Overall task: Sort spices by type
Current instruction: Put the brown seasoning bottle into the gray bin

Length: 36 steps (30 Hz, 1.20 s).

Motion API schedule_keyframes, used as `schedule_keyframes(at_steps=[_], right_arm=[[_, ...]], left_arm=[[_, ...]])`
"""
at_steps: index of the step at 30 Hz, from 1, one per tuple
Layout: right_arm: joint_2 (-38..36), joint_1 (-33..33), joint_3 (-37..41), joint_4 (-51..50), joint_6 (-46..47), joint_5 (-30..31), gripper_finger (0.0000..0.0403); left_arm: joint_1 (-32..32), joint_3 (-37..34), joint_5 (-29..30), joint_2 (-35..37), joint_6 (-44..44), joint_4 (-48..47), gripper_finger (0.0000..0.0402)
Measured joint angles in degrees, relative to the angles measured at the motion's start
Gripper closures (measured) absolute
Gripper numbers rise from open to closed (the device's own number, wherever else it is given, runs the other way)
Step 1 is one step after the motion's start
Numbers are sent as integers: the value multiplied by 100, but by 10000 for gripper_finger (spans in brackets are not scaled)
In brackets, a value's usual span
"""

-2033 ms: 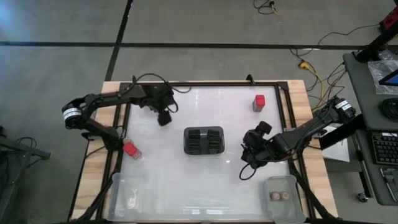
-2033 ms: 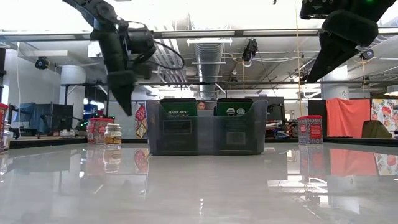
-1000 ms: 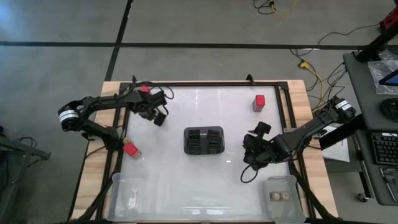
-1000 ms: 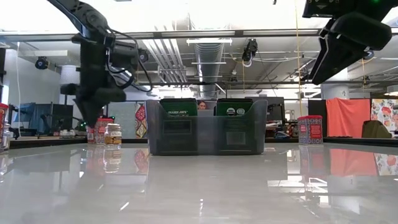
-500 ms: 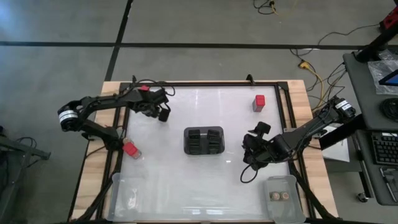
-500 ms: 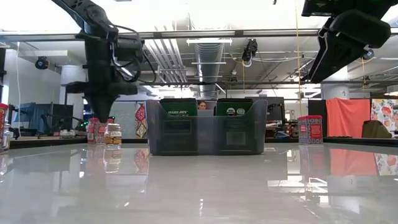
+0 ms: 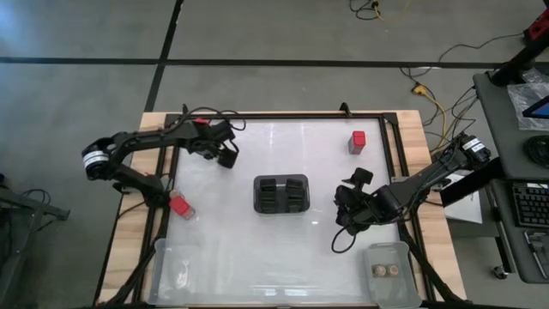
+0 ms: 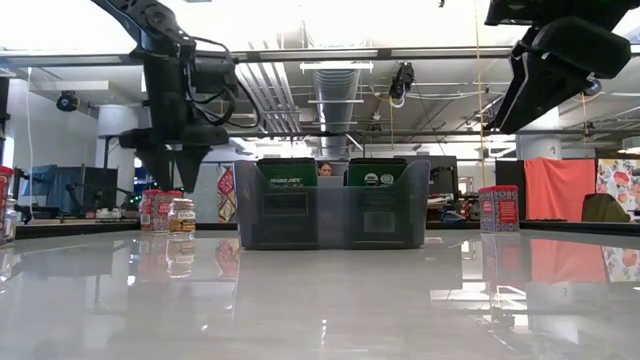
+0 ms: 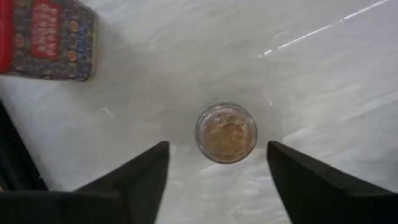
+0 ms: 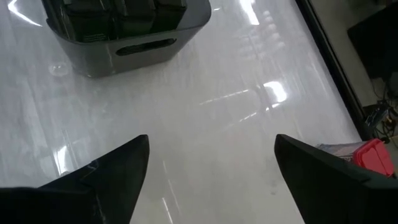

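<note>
Spread wide over the table's far-left corner, the left gripper (image 9: 217, 168) hangs pointing straight down, its two dark fingers (image 9: 140, 177) standing apart on either side of a small round jar (image 9: 226, 133) with a tan top; the jar sits upright on the white tabletop (image 7: 257, 249) between them, touched by neither; a red patterned spice box (image 9: 46, 38) lies just beyond it in the left wrist view; the left arm reaches in from the left edge, elbow bent, wrist above the jar; in the low view the left gripper (image 8: 172, 165) hovers clear above the jar (image 8: 181, 216) and the red box (image 8: 158, 209) beside it.

A second ago those fingers were pressed together and the arm stood slightly farther left; now they have parted and the wrist has shifted right over the jar.

Nearer the front, two round jars lie in the clear bin (image 7: 390, 273) at the front right corner; another clear bin (image 7: 180, 273) sits front left; a red box (image 7: 180, 205) rests by the left edge; the dark slotted holder (image 7: 281, 195) stands mid-table; the right gripper (image 10: 208, 180), jaws spread and empty, waits raised to the holder's right, unchanged; a further red box (image 7: 358, 141) stands at the far right.
</note>
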State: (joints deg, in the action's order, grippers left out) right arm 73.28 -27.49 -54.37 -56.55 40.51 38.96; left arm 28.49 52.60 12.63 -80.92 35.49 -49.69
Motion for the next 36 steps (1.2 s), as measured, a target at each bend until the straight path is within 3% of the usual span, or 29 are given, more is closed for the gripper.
schedule_keyframes(at_steps=[4, 9, 21, 32, 36], right_arm=[[0, 0, 0, 2, -4, 0, 68], [0, 0, 2, 7, -5, -1, 61], [0, 0, 0, 9, 11, -39, 74], [0, 0, 1, 4, 80, -44, 62], [0, 0, 2, -21, 35, -44, 68]], left_arm=[[0, 0, -158, -134, -188, 130, 101], [17, 0, -142, -371, -246, 273, 94], [115, -9, -118, -681, -270, 508, 149], [205, -11, -304, -759, -195, 463, 235], [187, 59, -314, -754, -342, 411, 241]])
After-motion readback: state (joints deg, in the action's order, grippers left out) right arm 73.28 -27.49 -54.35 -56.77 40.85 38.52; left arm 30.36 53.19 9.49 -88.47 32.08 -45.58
